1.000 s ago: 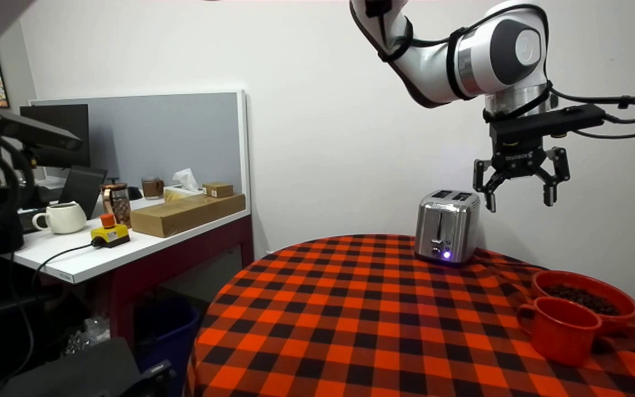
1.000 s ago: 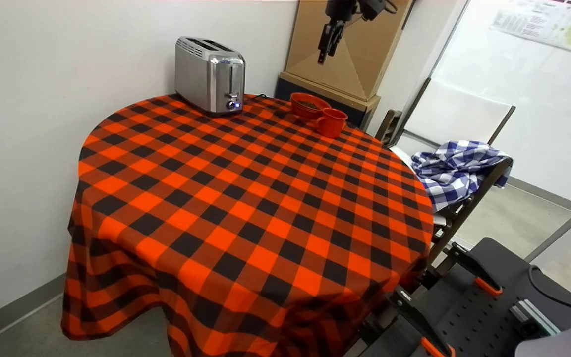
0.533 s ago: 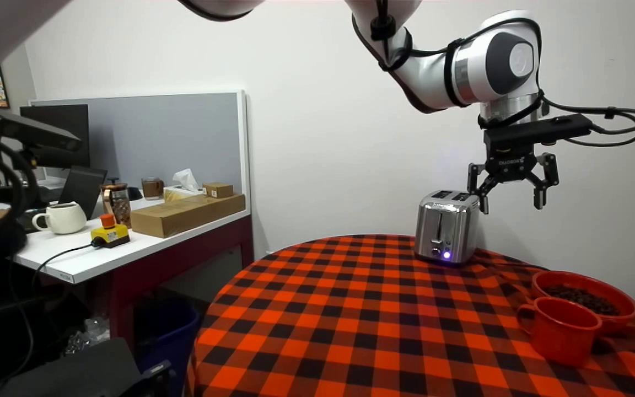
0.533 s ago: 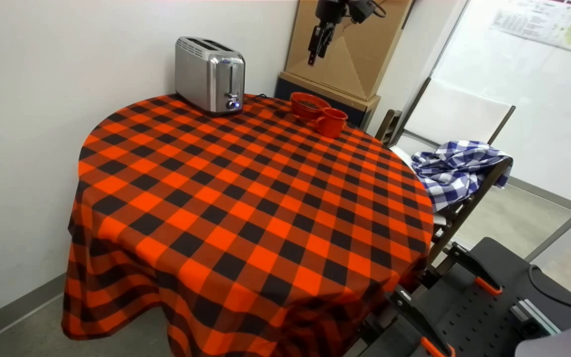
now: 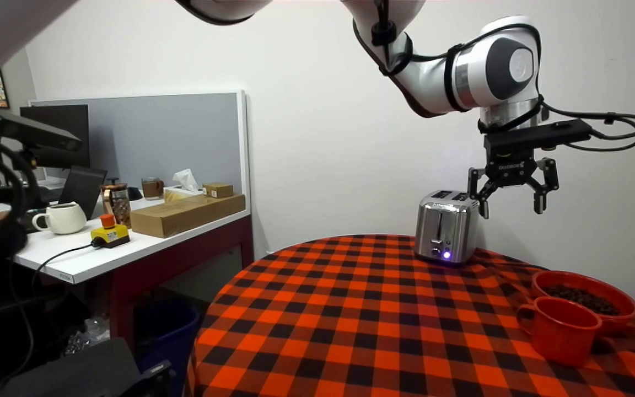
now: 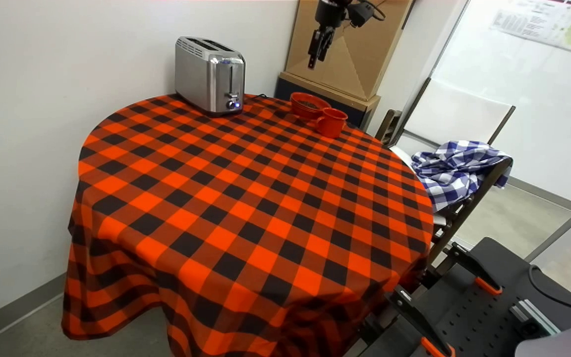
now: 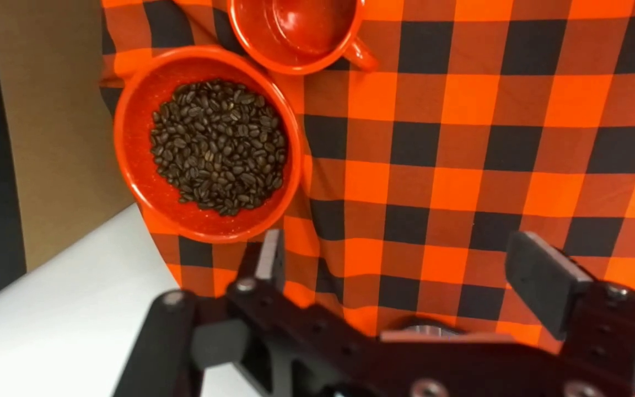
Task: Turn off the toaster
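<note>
Comparison with the frame of one second earlier found the gripper lower and shifted sideways toward the toaster; the latter half second showed only a slight drop. Toaster, mug and bowl had not moved. Jaws stood wide, with nothing held between the fingers. The toaster stood upright on the checked tablecloth, near the wall, its bluish-purple light lit in both exterior views and therefore, it was judged, not yet switched off. Its lever appeared to be down. In an exterior view the gripper hung in front of the cardboard box, well apart from the toaster; no contact was found.

Finding: the change was consistent with the opening of an approach, the task being at an early stage. Further travel toward the toaster and a descent to its front controls were judged necessary. Which of them switched it off could not be established at this size. Two risks were noted: wide fingers could straddle or miss a small control, and a hard push could slide the toaster.
</note>
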Robot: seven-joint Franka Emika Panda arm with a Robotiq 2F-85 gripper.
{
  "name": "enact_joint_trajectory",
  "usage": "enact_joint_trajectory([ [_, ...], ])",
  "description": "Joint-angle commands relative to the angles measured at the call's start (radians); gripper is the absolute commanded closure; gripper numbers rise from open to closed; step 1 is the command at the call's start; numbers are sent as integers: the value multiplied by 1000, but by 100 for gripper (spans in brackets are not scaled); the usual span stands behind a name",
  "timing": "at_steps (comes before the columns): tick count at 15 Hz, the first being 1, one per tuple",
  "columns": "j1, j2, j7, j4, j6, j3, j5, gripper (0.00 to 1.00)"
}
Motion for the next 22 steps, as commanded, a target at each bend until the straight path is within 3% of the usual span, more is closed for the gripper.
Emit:
enact_joint_trajectory([
  [1,15,88,-13,94,-12,-12,-22,0],
  [7,50,257,8,293,-7,-27,-64,0],
  [15,60,500,97,617,-29,-21,-32,0],
  [22,67,583,155,715,-22,1,17,0],
])
